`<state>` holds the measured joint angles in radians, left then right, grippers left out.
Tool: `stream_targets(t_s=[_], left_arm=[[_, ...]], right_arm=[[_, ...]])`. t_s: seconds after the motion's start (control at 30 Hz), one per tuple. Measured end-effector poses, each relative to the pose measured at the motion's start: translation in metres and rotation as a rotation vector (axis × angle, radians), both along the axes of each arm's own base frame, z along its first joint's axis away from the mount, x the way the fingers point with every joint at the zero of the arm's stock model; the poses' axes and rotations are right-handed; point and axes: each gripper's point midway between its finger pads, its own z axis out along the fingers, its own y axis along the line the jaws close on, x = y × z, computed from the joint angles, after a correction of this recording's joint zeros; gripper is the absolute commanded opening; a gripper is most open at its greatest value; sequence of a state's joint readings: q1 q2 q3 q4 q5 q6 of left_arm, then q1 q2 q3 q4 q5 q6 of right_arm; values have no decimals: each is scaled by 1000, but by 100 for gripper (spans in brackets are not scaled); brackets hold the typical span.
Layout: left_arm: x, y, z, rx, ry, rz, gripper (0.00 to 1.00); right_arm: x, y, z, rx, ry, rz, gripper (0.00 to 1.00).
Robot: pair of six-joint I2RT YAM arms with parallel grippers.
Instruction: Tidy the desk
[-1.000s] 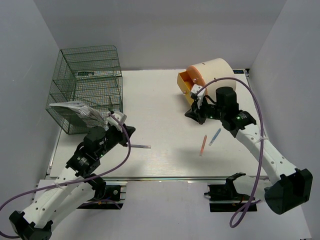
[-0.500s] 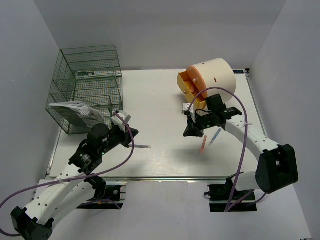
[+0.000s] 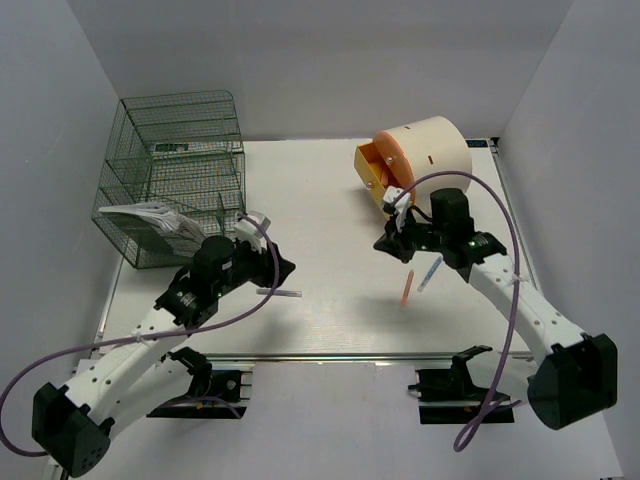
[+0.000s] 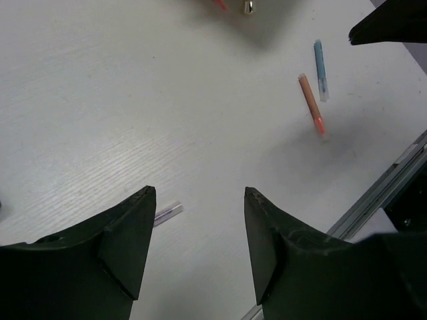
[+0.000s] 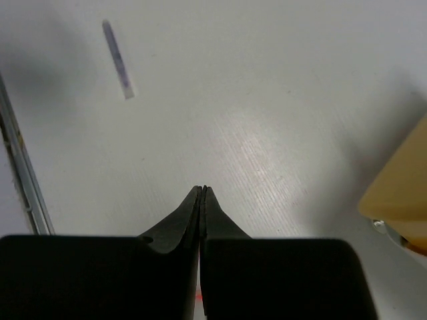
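The white desk (image 3: 320,190) carries three loose pens. A clear purple-tinted pen (image 3: 280,293) lies near the front left, and its end (image 4: 167,213) peeks out beside my left finger. My left gripper (image 3: 281,268) (image 4: 199,193) hovers well above that pen, open, with nothing between its fingers. An orange pen (image 3: 406,288) (image 4: 310,103) and a blue pen (image 3: 430,272) (image 4: 321,60) lie side by side right of centre. My right gripper (image 3: 384,243) (image 5: 202,190) is shut and empty, up and left of those two pens. The purple pen (image 5: 118,59) shows far off in the right wrist view.
A green wire-mesh rack (image 3: 175,170) stands at the back left with papers (image 3: 150,218) sticking out of its lower shelf. A cream cylinder with an orange face (image 3: 425,150) (image 5: 400,193) sits at the back right. An aluminium rail (image 3: 330,355) edges the front.
My left gripper has opened and shifted right, over the purple pen. My right gripper swung out toward the centre, then drew back toward the cylinder, staying shut.
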<state>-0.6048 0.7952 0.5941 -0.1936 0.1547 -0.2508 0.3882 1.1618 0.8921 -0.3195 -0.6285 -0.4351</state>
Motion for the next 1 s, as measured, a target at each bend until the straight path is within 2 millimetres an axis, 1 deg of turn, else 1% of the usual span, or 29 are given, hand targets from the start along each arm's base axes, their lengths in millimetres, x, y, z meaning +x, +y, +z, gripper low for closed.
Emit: stream_targets(t_s=[0.1, 0.2, 0.3, 0.37, 0.47, 0.57, 0.63, 0.67, 0.73, 0.83, 0.9, 1.0], left_arm=[[6, -7, -2, -23, 55, 18, 67], [12, -11, 9, -43, 65, 35, 67], [19, -12, 24, -51, 35, 47, 69], [22, -10, 27, -38, 14, 54, 70], [24, -5, 18, 2, -4, 62, 70], [23, 0, -2, 56, -4, 58, 70], [21, 3, -15, 94, 3, 48, 70], [20, 5, -19, 110, 5, 42, 71], [20, 5, -19, 125, -5, 32, 71], [18, 6, -8, 112, -44, 22, 71], [15, 8, 4, 90, -84, 20, 72], [9, 12, 25, 51, -146, 22, 72]], right_arm=[[7, -6, 16, 28, -35, -94, 0], [17, -11, 29, 48, -64, -185, 0], [27, -12, 28, 33, -38, -242, 0], [40, -6, 26, 6, -21, -274, 0], [63, 5, 19, -55, -2, -325, 0], [80, 11, 10, -135, -21, -387, 0], [87, 15, 5, -191, -42, -423, 0], [92, 17, 4, -228, -57, -447, 0], [106, 22, 6, -279, -95, -490, 0], [122, 27, 6, -349, -156, -550, 0], [125, 24, 0, -404, -182, -580, 0], [130, 16, -15, -509, -221, -618, 0]])
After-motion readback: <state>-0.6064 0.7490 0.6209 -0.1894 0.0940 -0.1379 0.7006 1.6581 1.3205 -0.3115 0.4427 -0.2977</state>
